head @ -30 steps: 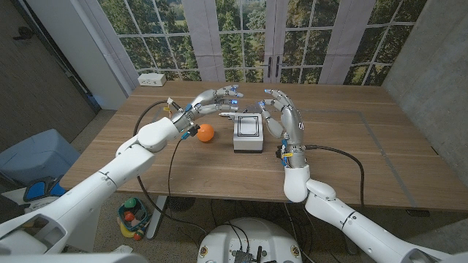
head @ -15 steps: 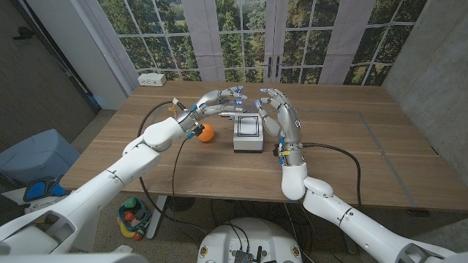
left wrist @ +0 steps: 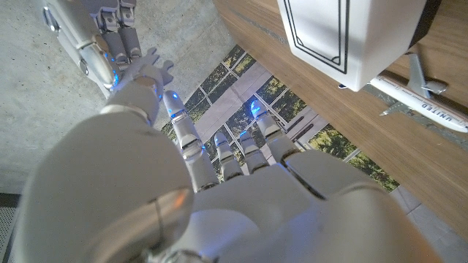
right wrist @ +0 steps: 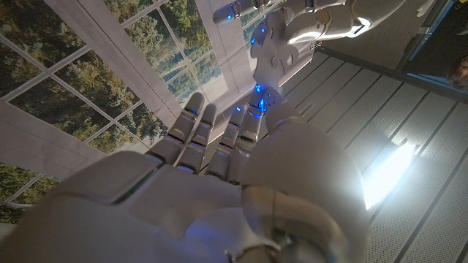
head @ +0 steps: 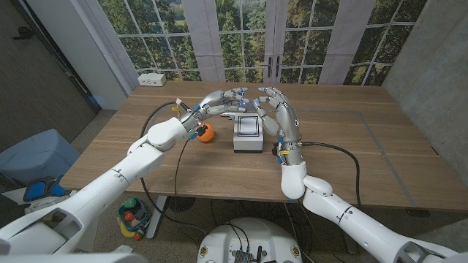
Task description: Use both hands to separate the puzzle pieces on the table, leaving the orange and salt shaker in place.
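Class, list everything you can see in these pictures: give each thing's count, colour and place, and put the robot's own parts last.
Table: one, brown wood, running across the head view.
White box: one, white with black line markings on top, at the table's middle, under the two hands.
Orange: one, orange, on the table to the box's left, partly behind the left wrist.
Toy airplane: one, white with grey wings, lying on the table beside the box in the left wrist view.
Power strip: one, white, at the table's far left corner.
Bin: one, blue, on the floor left of the table.
Left hand: one, white and grey, fingers apart above the box's far left edge.
Right hand: one, white and grey, fingers spread over the box's far right side.
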Motion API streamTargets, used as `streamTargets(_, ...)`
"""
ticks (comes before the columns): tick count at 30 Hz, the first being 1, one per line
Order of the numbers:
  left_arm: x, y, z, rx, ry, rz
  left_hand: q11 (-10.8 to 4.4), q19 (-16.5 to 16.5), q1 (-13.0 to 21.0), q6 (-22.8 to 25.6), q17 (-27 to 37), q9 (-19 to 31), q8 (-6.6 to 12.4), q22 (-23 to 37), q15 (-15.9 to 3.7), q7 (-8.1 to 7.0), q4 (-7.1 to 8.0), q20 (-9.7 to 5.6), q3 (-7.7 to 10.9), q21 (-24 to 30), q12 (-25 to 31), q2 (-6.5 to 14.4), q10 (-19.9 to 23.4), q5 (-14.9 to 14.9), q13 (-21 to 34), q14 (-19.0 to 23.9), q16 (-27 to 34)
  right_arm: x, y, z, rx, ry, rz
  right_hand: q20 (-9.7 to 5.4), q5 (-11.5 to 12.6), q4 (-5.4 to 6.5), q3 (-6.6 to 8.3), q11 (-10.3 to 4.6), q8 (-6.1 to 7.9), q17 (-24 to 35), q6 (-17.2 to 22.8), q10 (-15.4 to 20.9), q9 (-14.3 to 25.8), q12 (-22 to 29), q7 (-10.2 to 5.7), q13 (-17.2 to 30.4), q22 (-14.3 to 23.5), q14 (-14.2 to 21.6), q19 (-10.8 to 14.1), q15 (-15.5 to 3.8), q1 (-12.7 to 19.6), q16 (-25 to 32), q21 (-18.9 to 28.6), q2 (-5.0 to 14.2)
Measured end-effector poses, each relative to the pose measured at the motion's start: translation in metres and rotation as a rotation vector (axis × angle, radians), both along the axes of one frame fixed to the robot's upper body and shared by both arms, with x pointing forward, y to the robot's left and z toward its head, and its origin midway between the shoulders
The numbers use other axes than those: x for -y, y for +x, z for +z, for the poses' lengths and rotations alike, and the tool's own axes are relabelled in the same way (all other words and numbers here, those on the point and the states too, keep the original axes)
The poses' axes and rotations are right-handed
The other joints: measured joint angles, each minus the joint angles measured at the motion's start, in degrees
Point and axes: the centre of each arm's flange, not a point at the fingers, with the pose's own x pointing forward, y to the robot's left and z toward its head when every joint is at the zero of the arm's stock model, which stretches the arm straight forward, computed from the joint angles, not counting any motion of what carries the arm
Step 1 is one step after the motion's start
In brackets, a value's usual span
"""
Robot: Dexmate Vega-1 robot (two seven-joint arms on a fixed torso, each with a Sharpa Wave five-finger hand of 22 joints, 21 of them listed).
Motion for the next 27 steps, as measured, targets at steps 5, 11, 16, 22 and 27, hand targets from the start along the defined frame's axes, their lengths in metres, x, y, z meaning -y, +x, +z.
streamTargets(5,0.0032,0.0011,-0.0002,-0.006,-0.002,-0.019,0.21,0.0,1.2,2.2,0.0,0.0,0.63,0.0,0.09,0.13,-0.22,0.0,-0.24,0.0,0.0,1.2,0.6,-0.8,0.0,0.9,0.0,-0.0014,-0.0005,0.0016,0.009,-0.004,0.006,-0.08,0.0,0.0,0.0,0.31,0.43,0.0,-0.1,0.3,0.0,0.0,-0.09,0.3,0.0,0.0,-0.1,0.0,-0.7,0.0,0.0,-0.09)
streamTargets(11,0.0062,0.0025,-0.0008,-0.023,-0.002,-0.049,0.22,0.4,3.6,6.6,0.0,0.0,1.81,0.3,0.18,1.64,-0.56,0.4,0.38,-0.8,0.0,5.3,1.8,-2.0,0.0,1.0,0.0,-0.0018,-0.0004,0.0029,0.013,-0.006,0.009,0.27,0.0,-0.25,0.24,0.29,0.43,0.0,-0.1,0.3,0.0,0.0,-0.09,0.5,0.0,0.0,-0.4,0.0,-0.7,0.0,0.2,-0.09)
streamTargets(16,0.0074,0.003,-0.0003,-0.031,-0.002,-0.064,0.21,0.4,4.3,7.9,0.0,0.3,2.02,0.3,0.18,2.16,-0.53,0.4,0.41,-1.0,0.0,6.3,1.8,-2.0,0.0,1.0,0.0,-0.0023,-0.0002,0.0033,0.014,-0.005,0.011,0.33,0.0,-0.25,0.24,0.29,0.43,0.3,-0.1,0.3,0.0,0.0,-0.09,0.8,0.0,0.0,-0.5,0.0,-0.7,0.0,0.2,-0.09)
streamTargets(22,0.0079,0.0027,0.0007,-0.033,0.001,-0.072,-0.83,0.3,4.3,7.9,0.0,1.1,2.26,0.3,0.18,2.16,-0.54,0.27,0.41,-1.2,0.0,7.1,2.9,-2.1,0.0,1.0,0.0,-0.003,0.0001,0.0036,0.014,-0.006,0.013,0.33,0.0,-0.25,0.24,0.29,0.42,0.3,-0.1,0.3,0.0,0.0,-0.09,1.1,0.0,0.0,-0.5,0.0,-0.7,0.0,0.4,-0.1)
streamTargets(27,0.008,0.0023,0.0015,-0.034,-0.001,-0.07,-2.12,0.8,4.5,8.2,0.0,1.8,3.0,0.3,0.0,2.48,-0.72,-0.39,-0.09,-1.2,0.0,7.4,4.2,-2.1,0.0,1.4,0.0,-0.0033,0.0003,0.0038,0.013,-0.005,0.014,0.33,0.0,-0.49,0.47,0.28,0.38,0.5,-0.1,0.3,0.0,0.0,-0.09,1.3,0.0,0.0,-0.5,0.0,-0.7,0.0,0.4,-0.1)
